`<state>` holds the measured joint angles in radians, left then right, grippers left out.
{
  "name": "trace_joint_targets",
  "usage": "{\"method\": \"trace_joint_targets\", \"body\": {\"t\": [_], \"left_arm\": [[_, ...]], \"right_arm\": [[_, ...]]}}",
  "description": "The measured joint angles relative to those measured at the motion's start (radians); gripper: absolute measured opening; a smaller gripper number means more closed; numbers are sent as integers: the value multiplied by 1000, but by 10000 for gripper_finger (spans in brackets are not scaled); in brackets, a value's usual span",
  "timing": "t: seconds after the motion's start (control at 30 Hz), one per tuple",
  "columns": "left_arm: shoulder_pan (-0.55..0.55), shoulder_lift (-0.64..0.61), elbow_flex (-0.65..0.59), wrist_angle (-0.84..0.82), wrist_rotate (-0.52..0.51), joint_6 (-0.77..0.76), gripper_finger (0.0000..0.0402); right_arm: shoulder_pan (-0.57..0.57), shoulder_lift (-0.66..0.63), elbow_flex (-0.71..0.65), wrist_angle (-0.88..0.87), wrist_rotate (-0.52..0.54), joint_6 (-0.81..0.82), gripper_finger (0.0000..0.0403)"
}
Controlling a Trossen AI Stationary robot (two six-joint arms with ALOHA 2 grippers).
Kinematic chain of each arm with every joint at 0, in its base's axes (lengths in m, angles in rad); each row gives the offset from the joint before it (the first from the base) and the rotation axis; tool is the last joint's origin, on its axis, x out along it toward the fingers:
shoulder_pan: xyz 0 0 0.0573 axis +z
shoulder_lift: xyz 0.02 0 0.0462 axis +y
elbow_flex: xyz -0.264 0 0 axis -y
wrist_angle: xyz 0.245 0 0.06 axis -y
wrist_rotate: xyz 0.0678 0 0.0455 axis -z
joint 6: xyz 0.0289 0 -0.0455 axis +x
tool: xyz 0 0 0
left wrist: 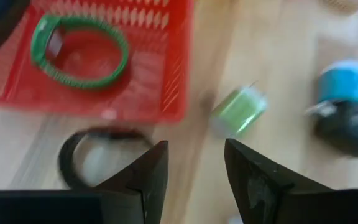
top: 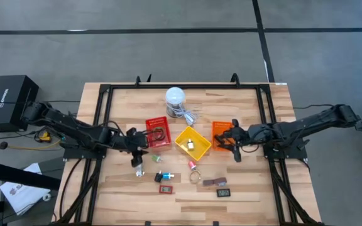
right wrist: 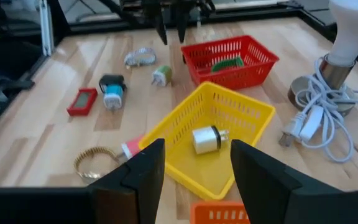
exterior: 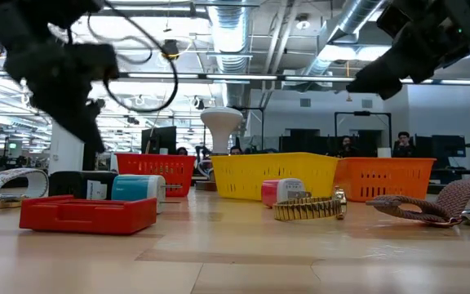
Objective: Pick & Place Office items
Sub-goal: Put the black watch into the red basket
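Note:
My left gripper (top: 137, 154) hovers open above the table just near of the red tray (top: 158, 133), touching nothing. In its wrist view the open fingers (left wrist: 194, 171) frame bare wood between a black band (left wrist: 98, 152) and a green plug piece (left wrist: 240, 111). A green ring (left wrist: 79, 53) lies inside the red tray. My right gripper (top: 234, 149) hangs open above the orange tray (top: 222, 135), and its wrist view (right wrist: 197, 171) looks over the yellow tray (right wrist: 210, 140), which holds a white plug piece (right wrist: 207, 140). Loose items lie on the near half of the table.
Scattered on the wood are a blue-and-black piece (top: 165, 177), a flat red piece (top: 166, 188), a gold wire ring (right wrist: 95, 163), a small red piece (top: 192, 164), a brown bar (top: 215, 182) and a black piece (top: 224, 193). A white cylinder with a cable (top: 176, 100) stands behind the trays.

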<state>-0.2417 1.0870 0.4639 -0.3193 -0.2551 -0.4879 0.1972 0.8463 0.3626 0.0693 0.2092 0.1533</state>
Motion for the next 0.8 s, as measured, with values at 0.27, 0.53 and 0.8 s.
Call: {"method": "trace_joint_targets", "body": {"t": [0.27, 0.53, 0.8], "left_arm": [[0, 0, -108, 88, -53, 5, 136], [0, 0, -177, 166, -97, 33, 132], [0, 0, -256, 321, -97, 36, 130]], "right_arm": [[-60, 44, 0, 113, 0, -117, 175], [-147, 58, 1, 175, 0, -153, 175], [-174, 58, 1, 173, 0, -153, 175]]}}
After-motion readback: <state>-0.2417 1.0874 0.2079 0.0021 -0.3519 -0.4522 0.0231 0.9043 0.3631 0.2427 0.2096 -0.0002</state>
